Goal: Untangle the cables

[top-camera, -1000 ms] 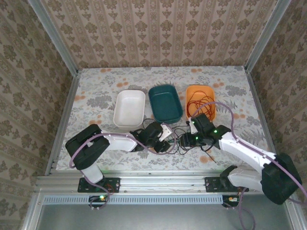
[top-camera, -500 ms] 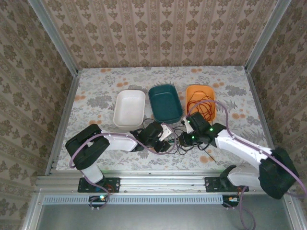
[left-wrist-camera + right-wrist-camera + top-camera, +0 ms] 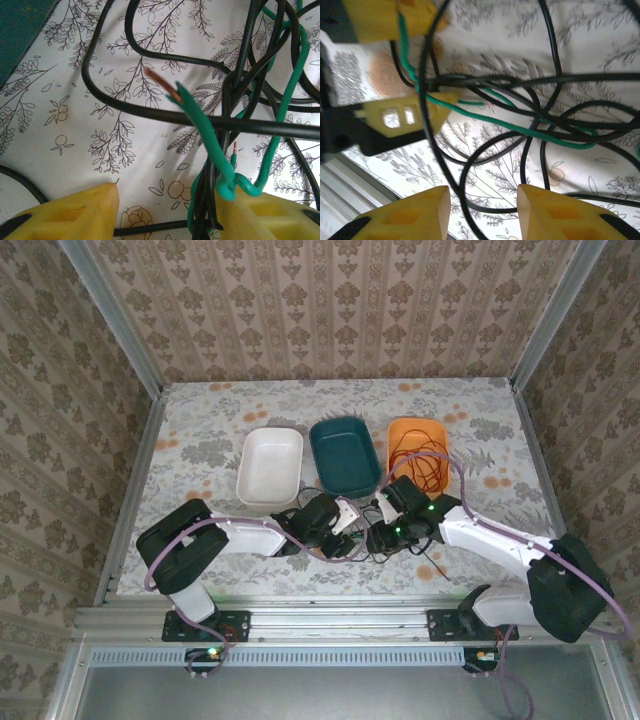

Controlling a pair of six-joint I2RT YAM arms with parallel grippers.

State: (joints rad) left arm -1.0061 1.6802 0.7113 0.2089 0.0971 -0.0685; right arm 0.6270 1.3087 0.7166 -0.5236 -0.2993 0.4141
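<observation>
a robot test booth in a lab, decorated in a homely way. the walls (image 3: 340, 310) are flat panels papered in a brown damask pattern and held between bare metal posts (image 3: 108, 315). the table (image 3: 200, 430) is covered with a flowered cloth. the left arm (image 3: 245, 533) and the right arm (image 3: 500, 545) are bolted to a metal rail (image 3: 330, 618) at the near edge. a white tray (image 3: 270, 468), a dark green tray (image 3: 343, 455) and an orange tray (image 3: 415, 422) stand in a row, with tangled wires (image 3: 220, 120) on the cloth near them.
</observation>
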